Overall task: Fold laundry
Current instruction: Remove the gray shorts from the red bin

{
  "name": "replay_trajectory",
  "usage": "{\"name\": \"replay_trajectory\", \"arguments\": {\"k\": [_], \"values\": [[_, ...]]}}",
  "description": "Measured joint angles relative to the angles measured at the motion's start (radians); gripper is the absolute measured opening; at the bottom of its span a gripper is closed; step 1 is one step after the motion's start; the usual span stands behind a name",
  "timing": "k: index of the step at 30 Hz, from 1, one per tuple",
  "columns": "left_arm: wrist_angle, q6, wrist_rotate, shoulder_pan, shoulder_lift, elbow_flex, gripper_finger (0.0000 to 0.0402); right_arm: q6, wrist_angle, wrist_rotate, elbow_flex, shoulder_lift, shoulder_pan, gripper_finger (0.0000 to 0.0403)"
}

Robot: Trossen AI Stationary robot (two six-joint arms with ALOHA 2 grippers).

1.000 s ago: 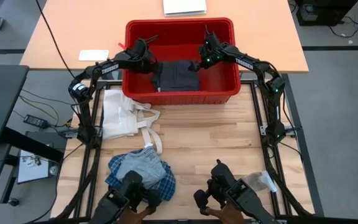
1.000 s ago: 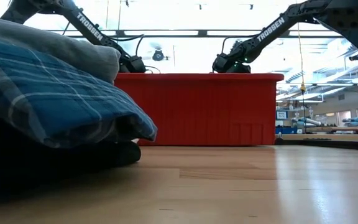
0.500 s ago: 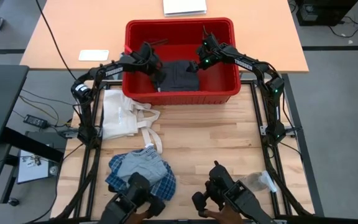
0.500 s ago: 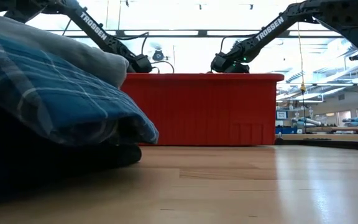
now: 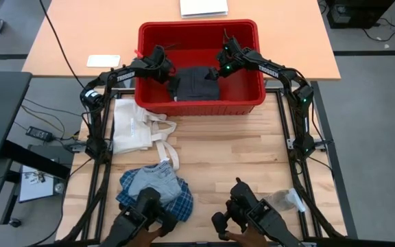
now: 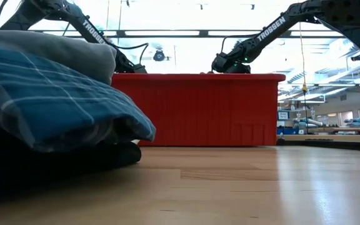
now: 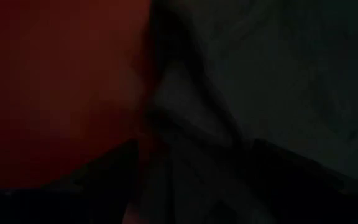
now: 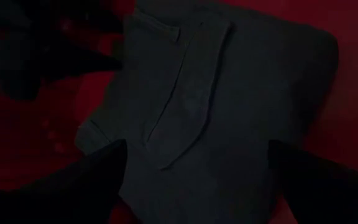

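A dark grey garment (image 5: 196,84) lies folded on the floor of a red bin (image 5: 252,103) at the table's far side. My left gripper (image 5: 167,73) is open inside the bin at the garment's left edge (image 7: 185,124). My right gripper (image 5: 217,71) hangs open over the garment's right part (image 8: 216,106), clear of it. A blue-and-white plaid shirt (image 5: 155,191) lies bunched on the table near the front edge, and it fills the left of the low view (image 6: 55,100). My left gripper slants down from the bin's left side, its open fingers on either side of the dark garment's left edge (image 7: 185,124). Whether they touch the cloth I cannot tell.
A cream tote bag (image 5: 134,127) with long straps lies on the table's left, between the bin and the plaid shirt. A clear plastic piece (image 5: 286,200) lies near the front right. Two dark handsets (image 5: 252,216) stand at the near edge. Bare wood spans the table's middle.
My left gripper has sunk deeper into the bin toward the dark garment's left edge and has rolled about its own pointing line. Its fingers stay open. My right gripper has kept still.
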Motion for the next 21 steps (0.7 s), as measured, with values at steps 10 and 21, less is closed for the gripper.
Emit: {"name": "replay_trajectory", "arguments": {"k": [10,21], "values": [[-0.039,-0.003,0.015,-0.016,0.004,0.0,0.0317,0.001,0.028,-0.001,0.0,0.0,0.0,0.0391],[-0.022,0.01,0.135,-0.016,0.003,0.0,0.0265,0.0,-0.009,-0.027,0.033,0.002,-0.003,0.0381]]}}
